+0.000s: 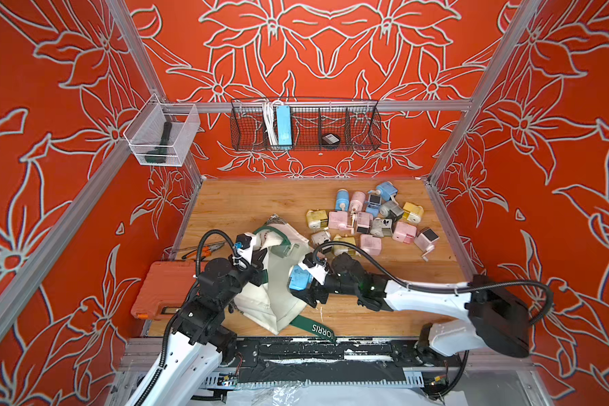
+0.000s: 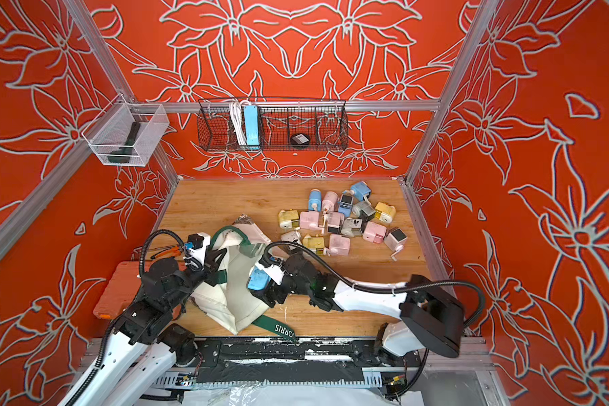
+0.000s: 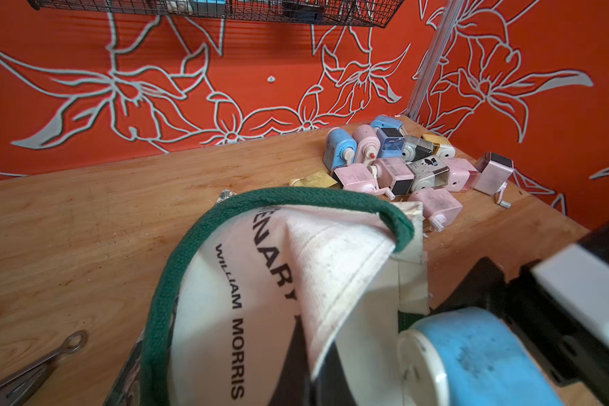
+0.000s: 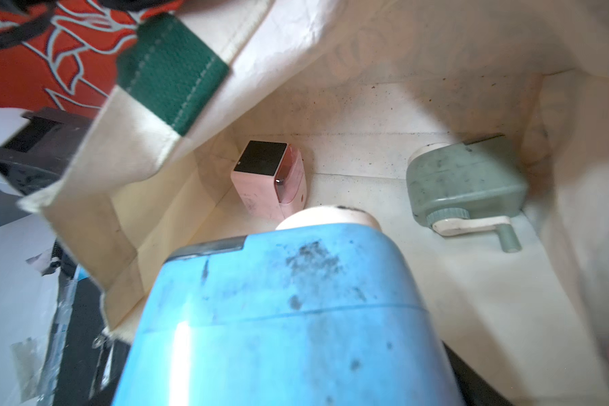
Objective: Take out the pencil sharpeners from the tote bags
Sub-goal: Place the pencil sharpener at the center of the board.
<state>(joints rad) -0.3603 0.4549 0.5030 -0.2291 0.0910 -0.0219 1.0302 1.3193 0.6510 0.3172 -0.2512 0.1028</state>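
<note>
The cream tote bag [image 1: 257,305] [image 2: 222,302] with green handles lies crumpled at the table's front middle. My left gripper [image 1: 259,261] is shut on the bag's rim near a handle and holds the mouth up; its jaw tips show at the bottom of the left wrist view. My right gripper [image 1: 303,282] holds a blue pencil sharpener [image 1: 297,276] [image 2: 258,278] [image 3: 482,362] [image 4: 289,316] at the bag's mouth. Inside the bag lie a pink sharpener [image 4: 271,179] and a grey-green one [image 4: 464,182]. Several sharpeners [image 1: 370,221] [image 2: 341,221] [image 3: 401,165] are heaped at the table's back right.
An orange plastic case [image 1: 162,288] sits at the table's left edge, with pliers [image 1: 201,250] [image 3: 32,372] behind it. On the back wall hangs a wire basket [image 1: 363,130] holding a blue power strip [image 1: 283,124]. A mesh bin [image 1: 162,135] hangs at the left.
</note>
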